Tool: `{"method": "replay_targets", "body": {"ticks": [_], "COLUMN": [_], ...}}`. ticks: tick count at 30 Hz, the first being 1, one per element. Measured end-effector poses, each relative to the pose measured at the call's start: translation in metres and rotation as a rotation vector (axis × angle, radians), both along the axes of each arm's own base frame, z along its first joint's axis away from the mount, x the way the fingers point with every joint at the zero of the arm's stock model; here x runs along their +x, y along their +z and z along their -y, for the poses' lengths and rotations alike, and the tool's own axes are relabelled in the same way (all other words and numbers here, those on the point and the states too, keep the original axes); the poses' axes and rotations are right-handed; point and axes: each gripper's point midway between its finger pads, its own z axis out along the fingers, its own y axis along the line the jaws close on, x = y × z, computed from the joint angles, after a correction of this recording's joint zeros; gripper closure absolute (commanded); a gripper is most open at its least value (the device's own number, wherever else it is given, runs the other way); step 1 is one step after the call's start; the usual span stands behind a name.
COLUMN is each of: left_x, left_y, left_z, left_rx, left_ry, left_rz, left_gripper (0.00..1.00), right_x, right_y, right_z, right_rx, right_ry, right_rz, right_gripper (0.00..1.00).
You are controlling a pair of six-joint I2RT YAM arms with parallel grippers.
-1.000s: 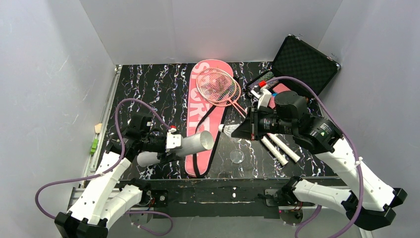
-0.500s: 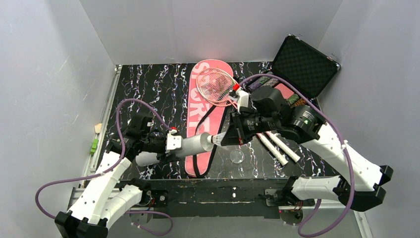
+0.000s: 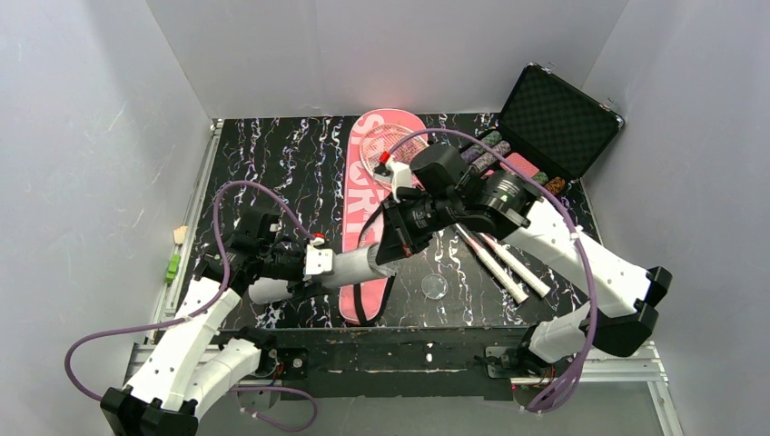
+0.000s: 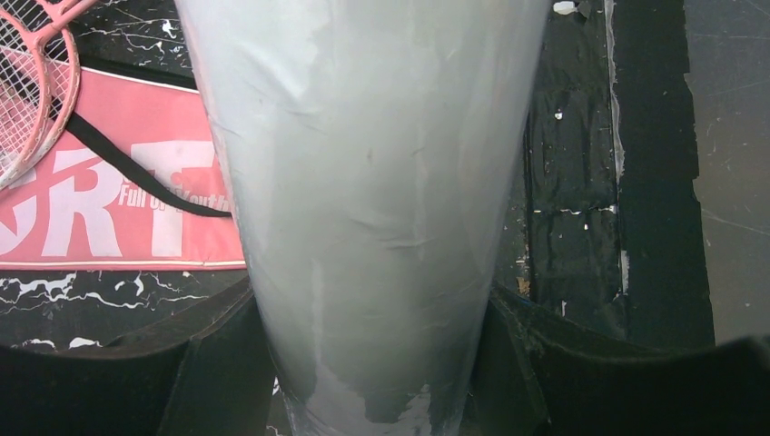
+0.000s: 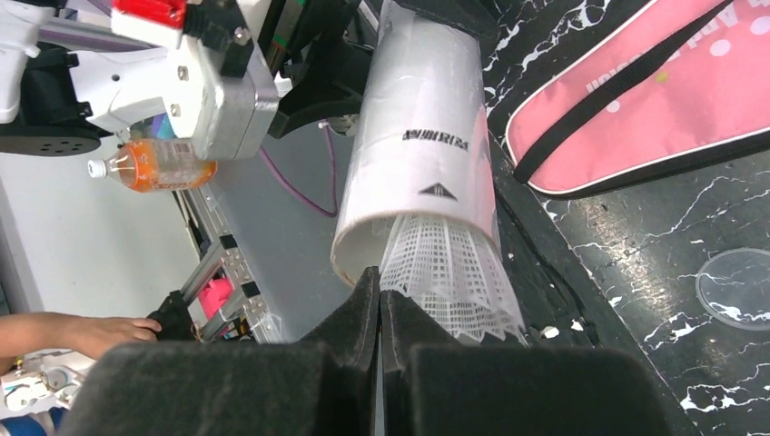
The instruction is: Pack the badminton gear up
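The right gripper (image 5: 380, 300) was pinched shut on the shuttlecock (image 5: 449, 272) by its skirt rim, nose inside the tube (image 5: 422, 154), near-left. The left gripper (image 3: 318, 263), half-spread, clasped the tube. The skirt looked light and crushable, best held gently.

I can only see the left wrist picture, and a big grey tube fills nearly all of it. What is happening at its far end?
Observer: A shuttlecock sits partway in the open mouth of the tube, with its white skirt sticking out.
Visitor: What's holding it?
Observer: The right gripper is shut on the skirt's edge, right at the mouth.
Visitor: I see a scrap of pink racket. Where's the rest?
Observer: Both rackets lie with their heads on the far end of the bag. Their white handles run out onto the table, right of the bag.
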Motion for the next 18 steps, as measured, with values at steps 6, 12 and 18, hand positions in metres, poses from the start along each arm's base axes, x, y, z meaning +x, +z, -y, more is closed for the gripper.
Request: {"method": "replay_targets", "body": {"ticks": [6,12,18], "left_x": [0.000,-0.001,-0.001], "left_y": [-0.001,0.000,0.000], "left_z": [0.000,0.000,0.000], "left_rx": [0.002,-0.001,-0.001], "left_ry": [0.001,-0.001,-0.002], "left_rz": [-0.002,-0.002,-0.002], "left_gripper": [0.69,0.69,0.69], "right_x": [0.002,0.004,-0.003], "right_y": [-0.013,-0.004,0.028], "right_z": [-0.014,-0.014,0.007], "right_rx": [-0.033,-0.006,0.117], "right_ry": [0.028,0.016,-0.035], "right_rz": [-0.022,0.001,0.076], "right_gripper": [0.70,0.53,0.43]}}
